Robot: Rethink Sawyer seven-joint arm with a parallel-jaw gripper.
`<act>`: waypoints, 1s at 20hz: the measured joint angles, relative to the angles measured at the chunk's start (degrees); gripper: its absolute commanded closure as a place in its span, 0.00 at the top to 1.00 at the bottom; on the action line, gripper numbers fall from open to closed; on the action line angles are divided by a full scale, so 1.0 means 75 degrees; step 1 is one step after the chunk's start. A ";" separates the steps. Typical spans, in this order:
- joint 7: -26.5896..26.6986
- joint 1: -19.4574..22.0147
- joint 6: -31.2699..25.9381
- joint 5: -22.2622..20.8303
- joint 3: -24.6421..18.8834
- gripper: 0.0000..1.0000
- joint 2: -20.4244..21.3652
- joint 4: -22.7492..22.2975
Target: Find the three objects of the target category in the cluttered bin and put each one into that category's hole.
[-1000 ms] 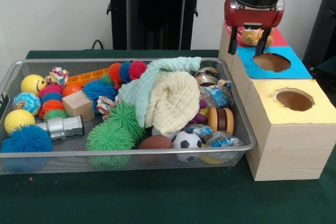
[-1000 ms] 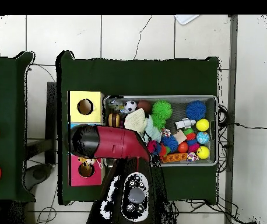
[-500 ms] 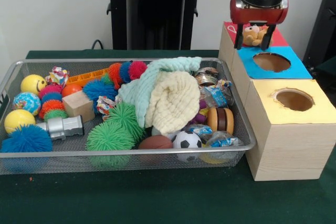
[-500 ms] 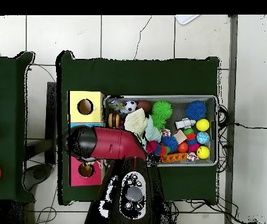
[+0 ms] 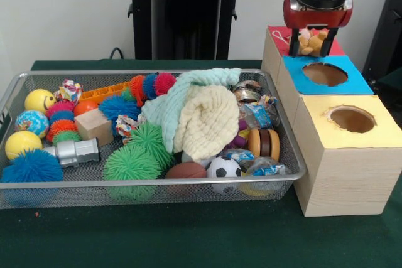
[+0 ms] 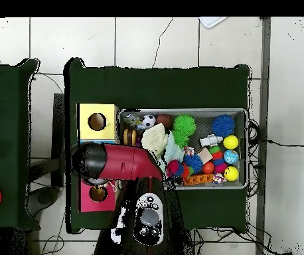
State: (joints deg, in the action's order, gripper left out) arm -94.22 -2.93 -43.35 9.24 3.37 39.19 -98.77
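Silver wire mesh makes up the cluttered bin (image 5: 38,196), which takes most of the green table (image 5: 188,236) and is heaped with spiky balls, cloths and small toys. No other orange-tan lumpy toy shows among the clutter in the front view; any others would be buried.

Along the bin's right end in the front view stands a row of pale wooden boxes running from the table's near edge toward the robot's edge: yellow-topped, then blue-topped, then the red-topped box (image 5: 274,31) at the far end.

Over that far end hangs the gripper (image 5: 312,43), its two dark fingers spread open, with an orange-tan plush toy (image 5: 308,42) showing between them on the red top. The gripper seems to be about over the seam between blue and red tops, so the red hole (image 6: 98,194), hidden behind the gripper in the front view, appears to lie just beyond it toward the robot's edge. In the overhead view the arm covers the blue box, with the red hole showing just past it.
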 measured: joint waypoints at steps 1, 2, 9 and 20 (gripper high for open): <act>0.0000 0.0001 -0.0117 -0.0002 0.0000 1.00 -0.0031 0.0000; 0.0000 0.0000 -0.0194 -0.0002 -0.0001 1.00 -0.0053 0.0001; 0.0000 0.0000 -0.1039 -0.0016 -0.0001 1.00 -0.0189 0.0002; 0.0000 -0.0011 -0.1303 -0.0024 -0.0001 1.00 -0.0350 0.0013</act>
State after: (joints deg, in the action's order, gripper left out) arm -94.22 -3.01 -53.13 9.07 3.36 36.57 -98.67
